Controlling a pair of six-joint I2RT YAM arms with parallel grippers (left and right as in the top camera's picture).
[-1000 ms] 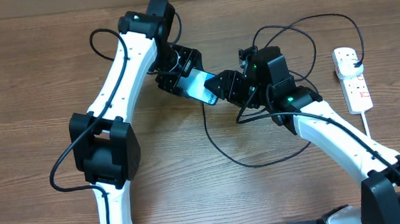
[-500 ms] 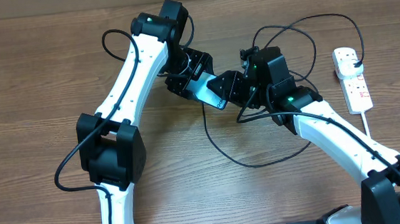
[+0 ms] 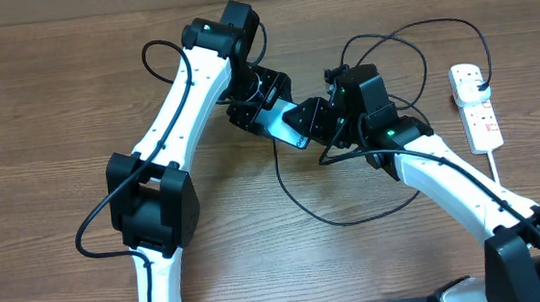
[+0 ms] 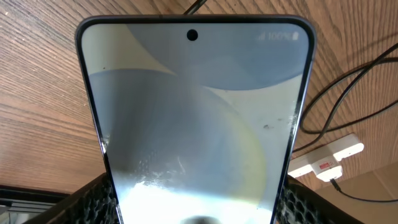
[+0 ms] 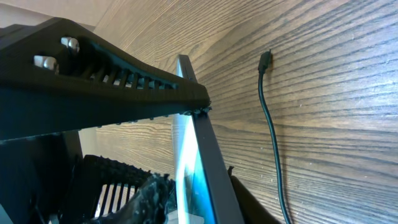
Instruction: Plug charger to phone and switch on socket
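The phone (image 3: 275, 122) has a lit teal screen and is held above the table between both arms. My left gripper (image 3: 259, 108) is shut on its long edges. In the left wrist view the phone (image 4: 199, 112) fills the frame between the jaws (image 4: 196, 202). My right gripper (image 3: 304, 121) is closing on the phone's other end. The right wrist view shows the phone edge-on (image 5: 202, 149) between those fingers (image 5: 193, 199). The charger's thin black cable (image 3: 293, 202) loops over the table. Its small plug tip (image 5: 266, 59) lies loose on the wood. The white socket strip (image 3: 480, 115) lies at the far right.
The charger's white plug (image 3: 477, 79) sits in the strip's far end. The strip's thick white cord (image 3: 496, 167) runs toward the front. The strip also shows in the left wrist view (image 4: 326, 163). Cable loops (image 3: 406, 34) lie behind the right arm.
My left arm has swung to the right with the phone, bringing it closer against the right gripper. The right arm has barely moved.
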